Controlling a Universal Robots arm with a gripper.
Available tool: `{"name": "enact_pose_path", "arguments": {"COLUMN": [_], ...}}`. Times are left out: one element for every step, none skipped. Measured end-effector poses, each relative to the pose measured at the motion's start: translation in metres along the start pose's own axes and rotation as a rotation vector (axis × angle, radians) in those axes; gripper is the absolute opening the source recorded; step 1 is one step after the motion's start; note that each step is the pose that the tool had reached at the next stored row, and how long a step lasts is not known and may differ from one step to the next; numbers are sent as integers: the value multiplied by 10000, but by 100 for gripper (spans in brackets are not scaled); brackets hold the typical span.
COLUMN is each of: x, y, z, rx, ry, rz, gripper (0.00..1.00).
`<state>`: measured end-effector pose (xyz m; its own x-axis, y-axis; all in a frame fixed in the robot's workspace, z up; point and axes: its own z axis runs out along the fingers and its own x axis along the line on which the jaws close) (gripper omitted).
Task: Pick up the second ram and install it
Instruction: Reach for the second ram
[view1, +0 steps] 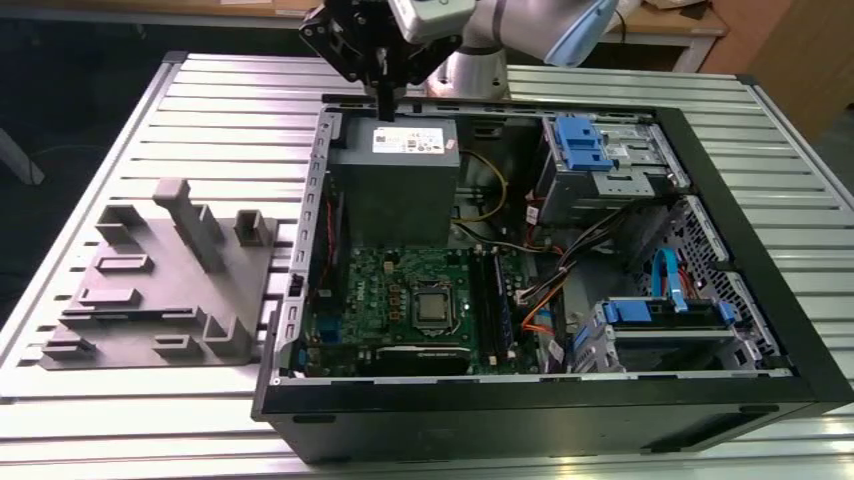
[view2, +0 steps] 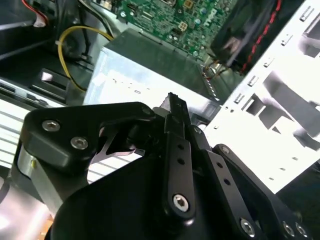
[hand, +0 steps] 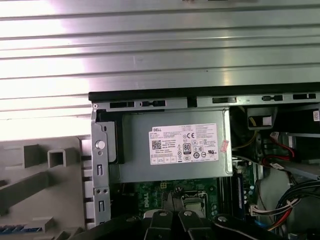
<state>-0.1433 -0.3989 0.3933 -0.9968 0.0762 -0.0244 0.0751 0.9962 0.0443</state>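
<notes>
My gripper hangs over the far edge of the open computer case, just above the grey power-supply box. Its two black fingers press together with nothing visible between them, as both wrist views show. A thin blue-green strip, apparently the second ram, lies on the grey fixture block at the exterior view's left, well away from the gripper. The green motherboard with its long black slot rails lies inside the case, below the power supply.
The case stands on a slatted metal table. Blue-latched drive cages and loose cables fill the case's side at the exterior view's right. A yellow cable runs beside the power supply.
</notes>
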Motion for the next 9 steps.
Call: {"name": "enact_pose_path", "arguments": {"x": [23,46,65,82,97,112,126,140,154], "y": [-2,-4,-5,-6,-7,-9,-10,-11,-12], "z": [-1,-1,-1,-2,-2,-3,-3,-4,-4], "rx": [0,-1,-1,-1,-1,-1,0,0,-1], "ry": [0,-1,-1,0,0,-1,-1,0,-1], "rz": [0,0,1,1,1,1,1,0,0], "gripper": [7,7,7,7,7,7,7,7,7]}}
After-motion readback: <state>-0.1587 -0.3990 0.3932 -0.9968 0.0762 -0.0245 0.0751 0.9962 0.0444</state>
